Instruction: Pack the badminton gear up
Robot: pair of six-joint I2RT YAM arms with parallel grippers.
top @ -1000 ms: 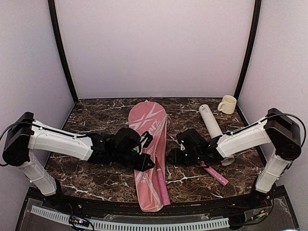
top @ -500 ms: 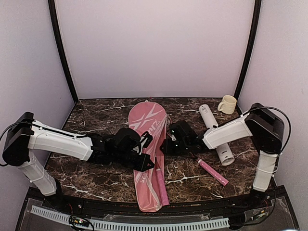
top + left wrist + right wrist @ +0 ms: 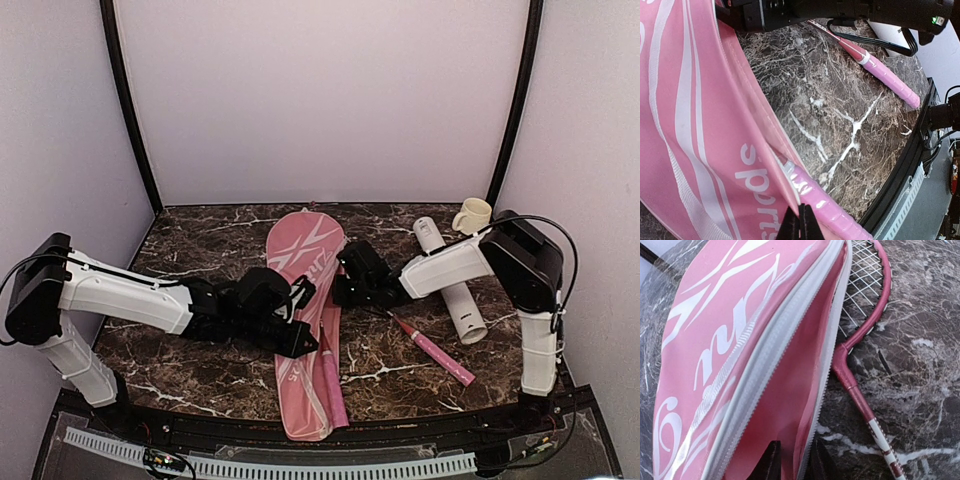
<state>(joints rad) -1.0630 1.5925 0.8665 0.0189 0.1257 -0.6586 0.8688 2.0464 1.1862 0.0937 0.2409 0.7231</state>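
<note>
Left pincer (image 3: 800,222) is clenched tight, its tips nipping the edge of the pink cover (image 3: 300,250) near the cover's narrow end. Right pincer (image 3: 792,462) stands narrowly parted astride the cover's open zip lip on its right side, one finger (image 3: 771,460) outside the cloth and the other in the opening. Whether they press the cloth yet cannot be told.

The cover lies gaping open on the tabletop (image 3: 200,240), between the two arms. Its long axis runs from far to near, with the wide rounded end pointing away and the narrow end toward the bases. One racquet's pink handle (image 3: 335,385) lies in the cover's open right side, in line with the cover. The second racquet (image 3: 847,375) lies on the marble just right of the cover. Its red-rimmed head is tucked against the zip edge, and its shaft slants toward the near right, ending in its pink handle (image 3: 440,358).

The white tube (image 3: 450,280) lies on its side further right, slanting the same way.
</note>
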